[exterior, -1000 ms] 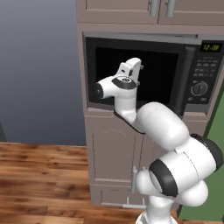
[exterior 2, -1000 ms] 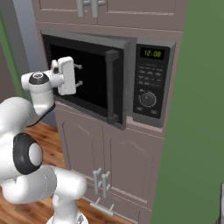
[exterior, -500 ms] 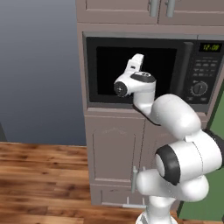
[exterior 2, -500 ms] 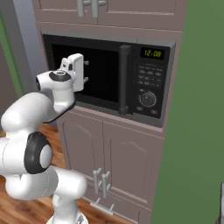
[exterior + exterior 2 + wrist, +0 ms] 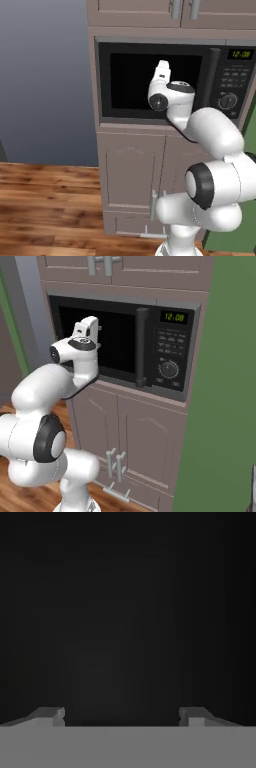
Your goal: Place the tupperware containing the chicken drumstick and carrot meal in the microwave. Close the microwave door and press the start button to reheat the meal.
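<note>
The white arm rose from its base in front of the lower cabinet doors [image 5: 135,446] and bent up toward the wall unit, its hand lifted to the height of the microwave [image 5: 170,82]. The gripper [image 5: 121,714] pointed straight at the black window of the microwave door [image 5: 152,80], close against the glass; from the left base view the hand sat over the middle right of the window, and from the right base view it covered the window's left half. Along the hand's own line of sight the two fingertips [image 5: 50,714] stood wide apart with nothing between them, and beyond them there was just the dark glass.

The microwave door lay flush with the oven's front, shut. Its vertical bar handle [image 5: 141,346] ran down the right edge of the window, well to the right of the hand and untouched. Just past the handle came the black control panel [image 5: 170,351], with the green display [image 5: 173,317] lit at the top, rows of small buttons under it and a round dial [image 5: 169,369] lower down.

Above the oven hung two upper cabinet doors [image 5: 150,10] with paired handles. To the right stood a plain green wall [image 5: 225,381], and a wooden floor [image 5: 45,210] spread out on the left
</note>
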Motion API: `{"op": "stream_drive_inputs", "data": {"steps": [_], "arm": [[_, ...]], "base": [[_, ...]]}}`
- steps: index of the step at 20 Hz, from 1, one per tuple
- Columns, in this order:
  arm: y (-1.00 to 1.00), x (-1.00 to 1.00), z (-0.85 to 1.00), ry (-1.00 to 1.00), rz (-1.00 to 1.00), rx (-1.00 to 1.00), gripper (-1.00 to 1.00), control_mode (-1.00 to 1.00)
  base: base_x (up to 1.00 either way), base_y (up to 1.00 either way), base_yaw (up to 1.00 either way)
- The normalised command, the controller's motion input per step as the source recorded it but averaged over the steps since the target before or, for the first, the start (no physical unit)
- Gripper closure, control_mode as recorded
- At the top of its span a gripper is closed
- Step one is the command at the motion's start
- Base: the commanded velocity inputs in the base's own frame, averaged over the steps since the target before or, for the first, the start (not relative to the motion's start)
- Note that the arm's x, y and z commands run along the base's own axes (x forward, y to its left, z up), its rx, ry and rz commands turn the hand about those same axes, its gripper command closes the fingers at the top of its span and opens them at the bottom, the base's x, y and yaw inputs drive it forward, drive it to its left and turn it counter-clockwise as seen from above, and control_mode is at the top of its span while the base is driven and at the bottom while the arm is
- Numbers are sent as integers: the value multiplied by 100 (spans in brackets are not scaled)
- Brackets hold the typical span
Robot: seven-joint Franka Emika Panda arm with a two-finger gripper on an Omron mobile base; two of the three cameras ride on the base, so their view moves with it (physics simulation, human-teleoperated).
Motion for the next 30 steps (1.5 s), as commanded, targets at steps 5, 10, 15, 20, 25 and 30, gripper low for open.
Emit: {"op": "stream_drive_inputs", "data": {"steps": [5, 10, 15, 20, 25, 30], "arm": [[40, -19, 32, 5, 2, -1, -100, -100], [34, -55, 21, 0, 0, 1, -100, -100], [14, -56, 9, -5, -5, 24, -100, -100], [-5, -78, 5, -3, -2, 49, -100, -100], [-27, -78, 0, -4, 3, 56, -100, -100], [-13, -43, 1, -10, 8, 62, -100, -100]], "base": [[0, 0, 0], [0, 0, 0], [0, 0, 0], [0, 0, 0], [0, 0, 0], [0, 0, 0]]}}
